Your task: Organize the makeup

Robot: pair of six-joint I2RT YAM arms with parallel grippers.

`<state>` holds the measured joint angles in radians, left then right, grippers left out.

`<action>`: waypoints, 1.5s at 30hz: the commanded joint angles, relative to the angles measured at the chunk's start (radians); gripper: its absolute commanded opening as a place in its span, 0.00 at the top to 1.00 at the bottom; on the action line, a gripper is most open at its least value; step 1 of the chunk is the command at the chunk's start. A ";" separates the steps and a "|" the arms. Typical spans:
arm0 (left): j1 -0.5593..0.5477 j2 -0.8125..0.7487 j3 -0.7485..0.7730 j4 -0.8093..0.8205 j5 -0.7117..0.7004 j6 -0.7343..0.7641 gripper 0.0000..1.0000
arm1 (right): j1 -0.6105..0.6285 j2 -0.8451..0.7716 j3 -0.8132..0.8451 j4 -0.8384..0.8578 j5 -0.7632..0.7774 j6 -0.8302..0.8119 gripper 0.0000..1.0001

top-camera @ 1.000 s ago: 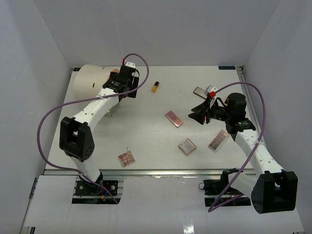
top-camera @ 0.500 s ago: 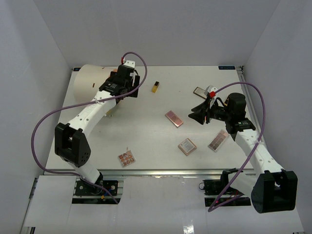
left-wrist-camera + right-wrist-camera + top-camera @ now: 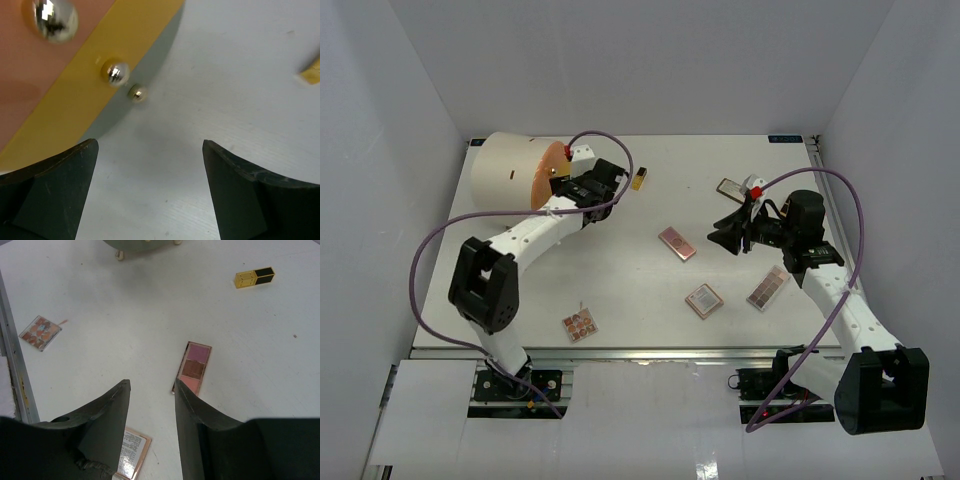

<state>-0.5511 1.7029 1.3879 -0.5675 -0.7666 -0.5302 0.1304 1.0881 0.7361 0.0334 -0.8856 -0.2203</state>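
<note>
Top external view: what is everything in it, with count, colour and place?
cream cylinder: one, cream with an orange face, on its side, far left corner
gold black-capped bottle: one, gold and black, far side, right of the cylinder
pink palette: one, pink and brown, table centre
square palette: one, pinkish, near side, right of centre
long palette: one, pink-brown, near right, beside the right forearm
multi-shade palette: one, orange-pink, near left
far palette: one, brownish, far right
table: one, white
left gripper: black, open, empty, between cylinder and bottle
right gripper: black, open, empty, right of centre
</note>
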 commanded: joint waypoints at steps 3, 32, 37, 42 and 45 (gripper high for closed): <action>-0.033 0.199 0.189 -0.249 -0.427 -0.371 0.05 | -0.006 0.013 0.008 0.029 -0.006 -0.016 0.53; 0.009 0.586 0.680 -0.828 -0.673 -0.811 0.30 | -0.027 0.021 0.010 0.023 0.005 -0.019 0.52; 0.020 0.593 0.680 -0.776 -0.665 -0.744 0.38 | -0.031 0.018 0.011 0.023 0.003 -0.018 0.52; 0.021 0.593 0.667 -0.757 -0.650 -0.724 0.41 | -0.034 0.015 0.011 0.024 0.002 -0.016 0.52; 0.022 0.593 0.660 -0.722 -0.639 -0.689 0.41 | -0.037 0.013 0.011 0.023 0.000 -0.017 0.52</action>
<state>-0.5406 2.3175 2.0447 -1.3287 -1.3974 -1.2673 0.1011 1.1155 0.7361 0.0326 -0.8738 -0.2278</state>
